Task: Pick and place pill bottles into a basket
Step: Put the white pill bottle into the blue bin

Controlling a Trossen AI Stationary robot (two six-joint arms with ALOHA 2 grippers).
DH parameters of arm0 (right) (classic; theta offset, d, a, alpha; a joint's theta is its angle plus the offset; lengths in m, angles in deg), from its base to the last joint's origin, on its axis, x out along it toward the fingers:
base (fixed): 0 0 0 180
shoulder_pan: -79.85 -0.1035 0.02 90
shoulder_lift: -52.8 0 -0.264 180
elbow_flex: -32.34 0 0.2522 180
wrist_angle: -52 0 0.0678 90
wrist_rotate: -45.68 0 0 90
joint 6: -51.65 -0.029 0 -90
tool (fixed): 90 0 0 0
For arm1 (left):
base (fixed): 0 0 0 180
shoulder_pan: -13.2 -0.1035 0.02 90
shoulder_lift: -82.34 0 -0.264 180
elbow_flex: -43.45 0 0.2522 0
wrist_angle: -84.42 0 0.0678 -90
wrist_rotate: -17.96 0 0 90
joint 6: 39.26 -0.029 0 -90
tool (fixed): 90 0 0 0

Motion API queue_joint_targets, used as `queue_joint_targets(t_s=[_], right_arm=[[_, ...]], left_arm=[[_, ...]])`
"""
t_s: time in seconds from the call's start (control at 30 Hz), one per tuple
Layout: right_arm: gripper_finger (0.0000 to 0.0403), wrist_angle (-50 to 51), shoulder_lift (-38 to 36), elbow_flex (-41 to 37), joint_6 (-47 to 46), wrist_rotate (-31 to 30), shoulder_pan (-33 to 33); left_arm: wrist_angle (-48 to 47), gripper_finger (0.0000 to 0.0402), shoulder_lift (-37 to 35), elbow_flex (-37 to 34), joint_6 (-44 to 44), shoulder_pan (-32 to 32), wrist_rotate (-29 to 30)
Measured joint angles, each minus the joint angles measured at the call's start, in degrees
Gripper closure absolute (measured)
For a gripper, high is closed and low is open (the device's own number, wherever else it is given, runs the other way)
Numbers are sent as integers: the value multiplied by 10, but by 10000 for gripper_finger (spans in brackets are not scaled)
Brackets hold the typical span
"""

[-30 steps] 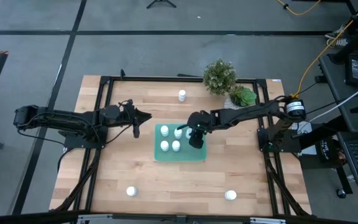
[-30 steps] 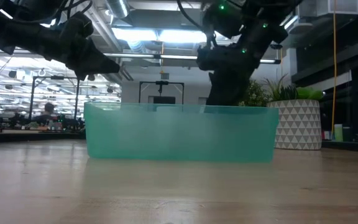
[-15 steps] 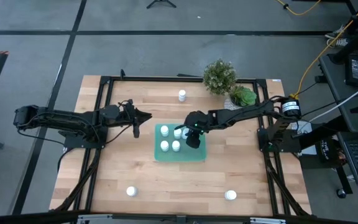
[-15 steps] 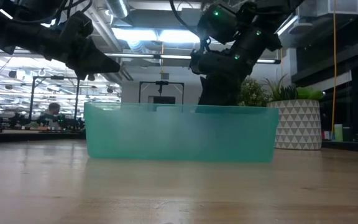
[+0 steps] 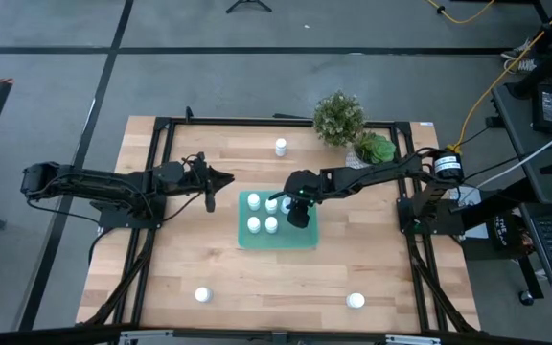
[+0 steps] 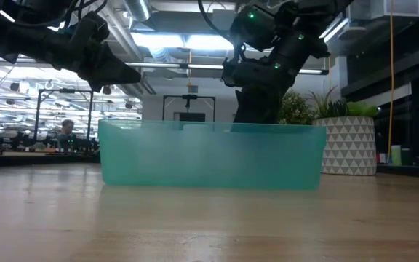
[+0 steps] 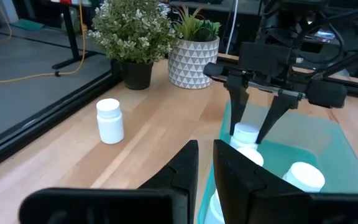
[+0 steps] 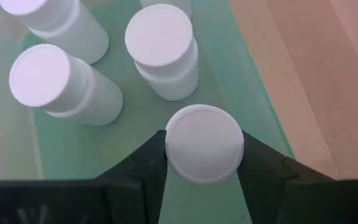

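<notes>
Wooden table top inside a black frame, with grey floor on all sides. Two potted plants at one table edge, toward the right arm's side.

Basket: teal, low-walled, near table centre. Seen in low view as a translucent wall across mid-table.

Pill bottles: four standing upright in the basket, caps up, two by two, at the end nearer the left arm. Fifth bottle upright just beside them, over the basket floor and close to one long wall.

Right gripper: lowered into the basket, pointing down. Fingers at opposite sides of the fifth bottle's cap, jaws opening around it.

Left gripper: above bare wood just beside the basket, apart from it, aimed toward the right gripper. Jaws together, only a thin slit between them, nothing held.

Loose bottles on the wood: one near the plants, two well apart near the opposite edge.
</notes>
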Motion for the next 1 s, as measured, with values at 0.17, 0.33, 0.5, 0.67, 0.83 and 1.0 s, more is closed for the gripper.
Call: queue_joint_targets(t_s=[0.17, 0.33, 0.5, 0.67, 0.83, 1.0], right_arm=[[234, 3, 0, 1, 1, -1, 0], [232, 3, 0, 1, 0, -1, 0], [231, 4, 0, 1, 1, -1, 0], [229, 4, 0, 1, 0, -1, 0], [211, 6, 0, 1, 0, -1, 0], [174, 7, 0, 1, 1, -1, 0]], left_arm=[[0, 357, 0, 0, 0, 0, 0], [0, 357, 0, 0, -1, 0, 0], [0, 357, 0, 0, -1, 0, 0], [0, 357, 0, 0, -1, 0, 0], [0, 357, 0, 0, -1, 0, 0], [0, 357, 0, 0, -1, 0, 0]])
